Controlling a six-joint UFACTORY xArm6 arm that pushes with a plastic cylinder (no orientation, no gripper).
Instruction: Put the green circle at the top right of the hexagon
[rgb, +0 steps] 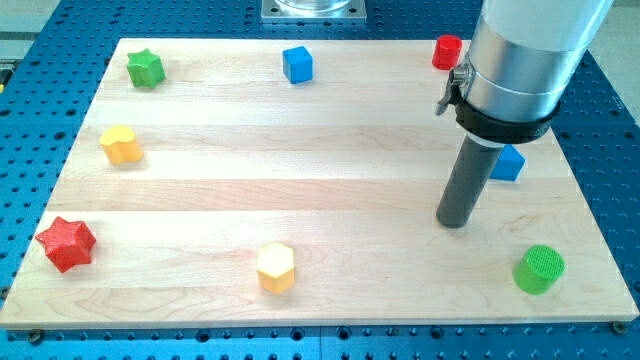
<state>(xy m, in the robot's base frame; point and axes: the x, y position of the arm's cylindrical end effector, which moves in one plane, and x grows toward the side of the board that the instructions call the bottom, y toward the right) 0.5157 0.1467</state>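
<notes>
Wooden board (330, 150) on blue perforated table (40, 100) | my tip (453, 222) upper-left of green circle (539, 269)

Green circle (539, 269): short ribbed cylinder, upright, flat on the tabletop (330, 150) near the view's bottom right corner. Yellow hexagon (276, 267): upright, near bottom edge, well apart to the circle's left.

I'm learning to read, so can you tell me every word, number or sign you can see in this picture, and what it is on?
None: there are no words, numbers or signs to read here.
The wooden board is plain.
The green circle, the yellow hexagon and the red star carry no marks.
The silver arm and my tip show no label.
</notes>
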